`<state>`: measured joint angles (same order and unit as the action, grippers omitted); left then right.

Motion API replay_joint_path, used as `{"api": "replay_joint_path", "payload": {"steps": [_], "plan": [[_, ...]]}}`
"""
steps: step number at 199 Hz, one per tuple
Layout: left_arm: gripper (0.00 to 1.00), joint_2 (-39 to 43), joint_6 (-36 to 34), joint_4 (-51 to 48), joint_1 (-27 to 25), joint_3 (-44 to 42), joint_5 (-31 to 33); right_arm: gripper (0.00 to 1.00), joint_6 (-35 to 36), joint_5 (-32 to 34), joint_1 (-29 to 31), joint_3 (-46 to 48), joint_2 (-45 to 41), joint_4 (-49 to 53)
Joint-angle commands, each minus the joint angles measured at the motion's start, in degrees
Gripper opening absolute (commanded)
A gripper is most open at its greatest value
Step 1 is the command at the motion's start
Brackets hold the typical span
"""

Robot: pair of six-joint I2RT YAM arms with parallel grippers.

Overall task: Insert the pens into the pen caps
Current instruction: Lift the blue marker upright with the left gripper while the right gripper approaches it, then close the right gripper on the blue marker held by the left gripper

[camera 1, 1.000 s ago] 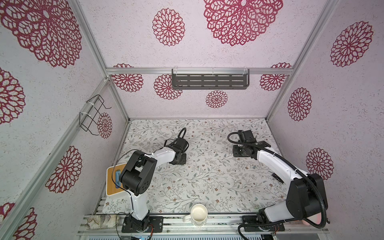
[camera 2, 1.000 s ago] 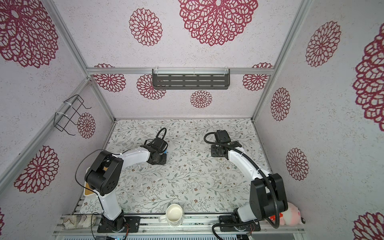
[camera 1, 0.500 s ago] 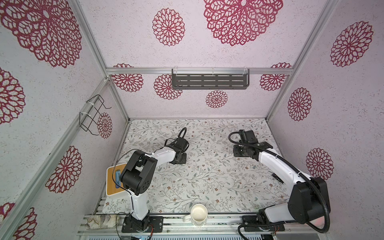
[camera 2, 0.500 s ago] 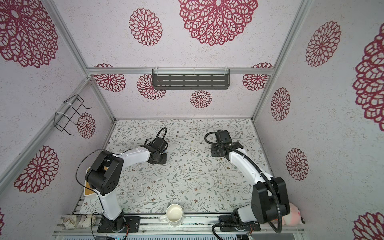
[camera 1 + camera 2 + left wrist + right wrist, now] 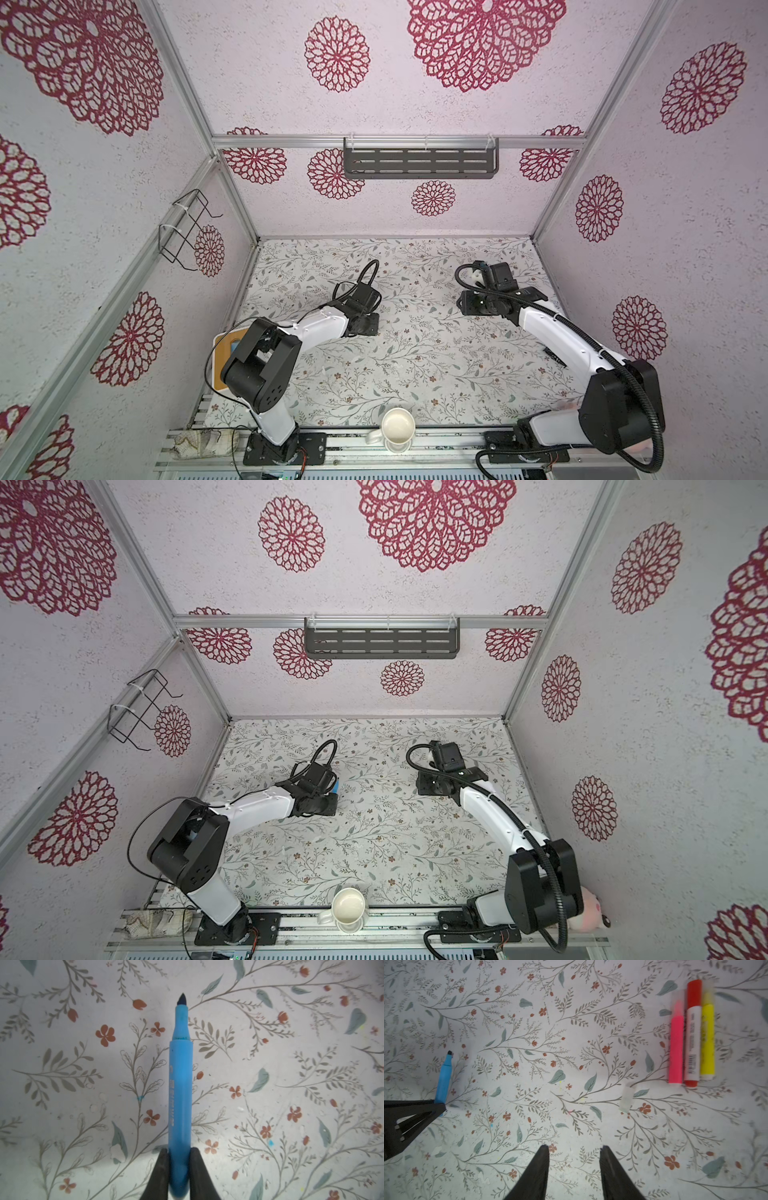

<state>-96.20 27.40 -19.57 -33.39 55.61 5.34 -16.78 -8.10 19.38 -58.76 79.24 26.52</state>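
While the left fingers [image 5: 160, 1169] pinch the blue pen [image 5: 180, 1088] by its tail end, its dark tip bare, the right fingers [image 5: 537, 1172] stand spread and empty over the floral desk [image 5: 571, 1022]. A clear cap [image 5: 626, 1098] lies alone near the pink pen [image 5: 676, 1047], white-and-red pen [image 5: 692, 1043] and yellow pen [image 5: 707, 1043], which lie side by side.

Both top views look steeply down from high at the near edge onto the whole floral table [image 5: 415, 365] and both arms; each wrist camera faces that table from close — the two share the blue pen [image 5: 180, 1093].
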Motion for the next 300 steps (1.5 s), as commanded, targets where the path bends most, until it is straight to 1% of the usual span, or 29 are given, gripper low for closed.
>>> {"api": "replay_joint_path", "payload": {"steps": [1,37,59,72,100,132,149,223,300], "plan": [[0.13,4.6,-1.1,5.1,-0.9,-2.4,-0.6,0.45,-1.6,-7.6,0.6,0.5,-2.4,-3.4],[0.14,11.6,-0.6,12.9,-2.2,-8.2,-4.1,0.45,-2.9,-14.5,2.4,2.3,-2.9,-8.4],[0.15,14.8,0.2,17.8,-3.1,-11.4,-6.4,0.47,-4.9,-19.7,4.8,4.5,-3.0,-14.2],[0.15,16.1,0.4,19.5,-3.6,-12.6,-7.3,0.48,-5.8,-21.3,6.7,5.1,-2.8,-17.1],[0.15,18.5,0.4,21.8,-4.8,-14.2,-8.5,0.48,-7.0,-22.3,10.3,5.0,-1.4,-20.8],[0.15,21.5,1.1,25.3,-5.9,-16.5,-9.2,0.48,-9.7,-24.1,12.1,5.6,-0.1,-26.0],[0.16,22.5,1.6,26.7,-6.1,-17.7,-9.9,0.48,-10.7,-25.5,12.7,5.8,0.3,-28.4],[0.15,26.5,3.0,29.4,-7.6,-20.0,-10.3,0.50,-12.6,-26.7,14.4,5.4,1.4,-32.8],[0.15,26.7,4.3,32.5,-8.4,-20.8,-12.3,0.52,-15.0,-28.2,15.2,5.6,2.6,-38.8]]}}
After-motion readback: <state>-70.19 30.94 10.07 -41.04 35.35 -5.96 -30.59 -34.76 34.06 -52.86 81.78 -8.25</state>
